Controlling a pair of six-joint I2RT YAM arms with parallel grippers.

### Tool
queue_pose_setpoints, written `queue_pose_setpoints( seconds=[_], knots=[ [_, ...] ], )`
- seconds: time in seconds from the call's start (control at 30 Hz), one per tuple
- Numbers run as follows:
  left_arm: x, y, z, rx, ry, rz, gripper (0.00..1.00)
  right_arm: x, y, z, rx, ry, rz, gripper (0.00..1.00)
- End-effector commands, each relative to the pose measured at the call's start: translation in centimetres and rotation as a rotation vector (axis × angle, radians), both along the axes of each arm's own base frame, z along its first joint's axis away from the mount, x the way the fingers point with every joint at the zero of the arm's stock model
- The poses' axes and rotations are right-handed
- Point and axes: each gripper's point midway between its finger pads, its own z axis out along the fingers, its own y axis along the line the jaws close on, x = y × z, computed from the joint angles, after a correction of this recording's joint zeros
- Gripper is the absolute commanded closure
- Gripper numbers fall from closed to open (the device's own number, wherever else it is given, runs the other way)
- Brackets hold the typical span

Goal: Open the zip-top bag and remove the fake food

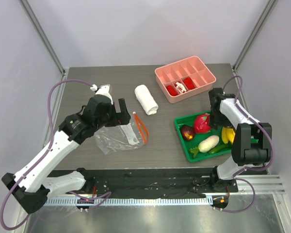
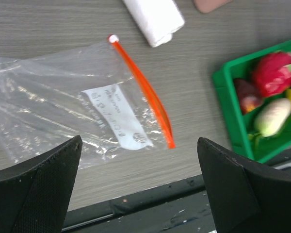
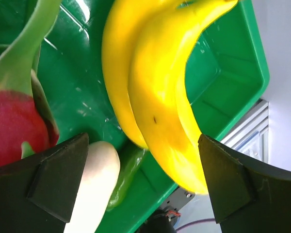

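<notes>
The clear zip-top bag (image 1: 117,138) lies flat on the table, its orange-red zip strip (image 1: 142,128) on the right edge; nothing shows inside it. The left wrist view shows the bag (image 2: 53,102) and strip (image 2: 146,94) too. My left gripper (image 1: 120,114) is open and empty well above the bag. The fake food lies in a green tray (image 1: 180,127): dragon fruit (image 1: 202,123), dark red fruit (image 1: 187,132), white vegetable (image 1: 208,143), banana (image 1: 228,134), green pepper (image 1: 216,149). My right gripper (image 3: 143,187) is open and empty just above the banana (image 3: 160,82).
A rolled white towel (image 1: 146,99) lies behind the bag. A pink divided tray (image 1: 185,78) with small red-and-white pieces stands at the back right. The table's near edge (image 2: 150,194) is well below the left fingers.
</notes>
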Motion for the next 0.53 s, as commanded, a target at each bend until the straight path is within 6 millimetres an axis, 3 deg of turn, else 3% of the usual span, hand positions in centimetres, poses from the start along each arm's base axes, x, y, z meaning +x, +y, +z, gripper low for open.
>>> queue_pose_setpoints(
  seconds=[0.0, 0.1, 0.13, 0.2, 0.3, 0.47, 0.5],
  knots=[
    [-0.3, -2.6, 2.4, -0.179, -0.061, -0.050, 0.00, 0.8, 1.3, 5.0, 0.035, -0.134, -0.040, 0.01],
    [-1.3, -3.8, 3.4, -0.249, -0.077, -0.099, 0.00, 2.3, 7.5, 10.0, 0.114, -0.299, 0.095, 0.00],
    [-1.6, -4.0, 4.2, -0.277, -0.089, -0.104, 0.00, 2.2, 10.9, 11.8, 0.174, -0.356, 0.186, 0.00],
    [-1.8, -4.2, 5.4, -0.320, -0.112, -0.111, 0.00, 2.3, 15.5, 14.7, 0.333, -0.467, 0.229, 0.00],
    [-2.2, -4.2, 7.4, -0.380, -0.149, -0.115, 0.00, 1.3, 20.0, 18.5, 0.540, -0.610, 0.262, 0.00],
    [-2.5, -4.1, 9.4, -0.430, -0.196, -0.124, 0.00, 0.1, 21.7, 23.8, 0.760, -0.858, 0.306, 0.00],
    [-2.7, -4.1, 9.8, -0.436, -0.208, -0.137, 0.00, -0.3, 21.9, 26.4, 0.821, -0.967, 0.339, 0.00]
  ],
)
